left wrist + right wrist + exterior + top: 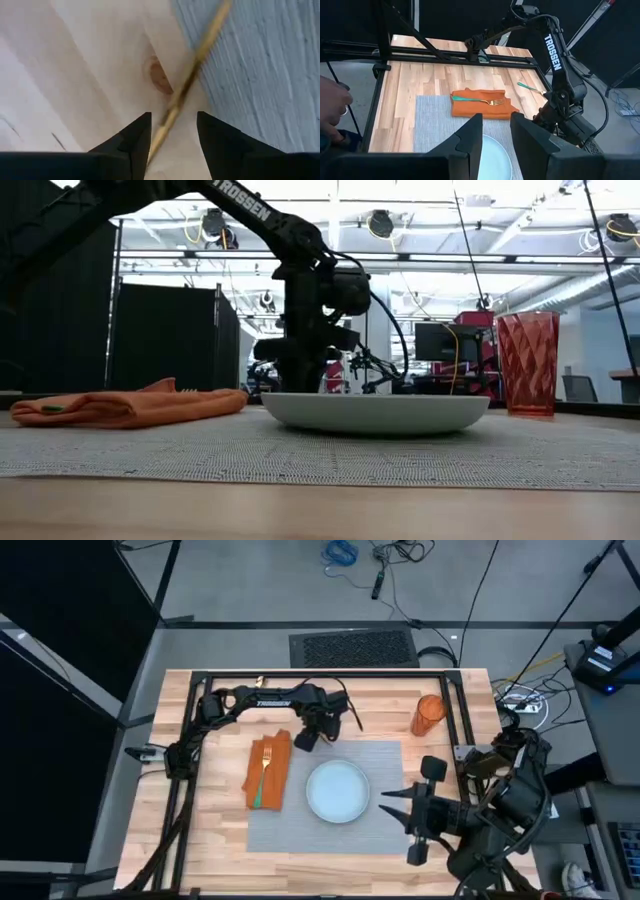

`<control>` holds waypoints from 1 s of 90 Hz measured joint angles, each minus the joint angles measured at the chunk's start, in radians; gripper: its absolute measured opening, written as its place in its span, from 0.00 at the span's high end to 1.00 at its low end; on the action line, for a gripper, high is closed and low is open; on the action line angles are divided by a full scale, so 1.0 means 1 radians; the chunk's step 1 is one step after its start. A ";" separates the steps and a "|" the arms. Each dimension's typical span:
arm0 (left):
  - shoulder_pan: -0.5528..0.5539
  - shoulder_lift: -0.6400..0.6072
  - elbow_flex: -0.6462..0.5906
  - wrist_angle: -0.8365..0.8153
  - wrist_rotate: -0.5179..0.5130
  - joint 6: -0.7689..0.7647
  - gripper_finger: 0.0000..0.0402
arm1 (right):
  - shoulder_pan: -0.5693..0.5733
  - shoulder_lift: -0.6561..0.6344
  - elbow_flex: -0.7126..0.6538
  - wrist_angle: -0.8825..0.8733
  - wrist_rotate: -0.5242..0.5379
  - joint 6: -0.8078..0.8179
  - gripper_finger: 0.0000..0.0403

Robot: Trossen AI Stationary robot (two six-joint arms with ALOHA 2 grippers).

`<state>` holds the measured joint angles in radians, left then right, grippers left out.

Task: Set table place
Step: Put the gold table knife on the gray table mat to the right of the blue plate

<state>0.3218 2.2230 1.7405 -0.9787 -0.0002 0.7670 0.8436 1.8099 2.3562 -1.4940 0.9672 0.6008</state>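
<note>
Gold utensil (187, 85) lies between the left jaws (172, 132), across the placemat's edge.

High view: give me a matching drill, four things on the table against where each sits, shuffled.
Things:
1 fork
2 plate
3 cup
4 napkin

Places:
A on bare table, off the placemat
B on the napkin
C across the placemat's left edge
D wholly on the placemat

Pairs: 1-B; 2-D; 3-A; 4-C

White "TROSSEN" lettering runs along the left arm (555, 52).
</note>
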 joint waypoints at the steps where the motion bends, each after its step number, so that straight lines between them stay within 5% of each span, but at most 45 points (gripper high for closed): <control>1: 0.001 0.000 0.000 0.002 0.000 0.000 0.64 | 0.000 0.000 0.000 0.000 0.000 0.000 0.79; 90: 0.004 0.000 0.000 -0.015 -0.015 -0.028 0.76 | 0.000 0.000 0.000 0.001 0.000 0.016 0.79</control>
<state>0.3260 2.2230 1.7405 -0.9937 -0.0153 0.7392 0.8440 1.8099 2.3562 -1.4929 0.9672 0.6170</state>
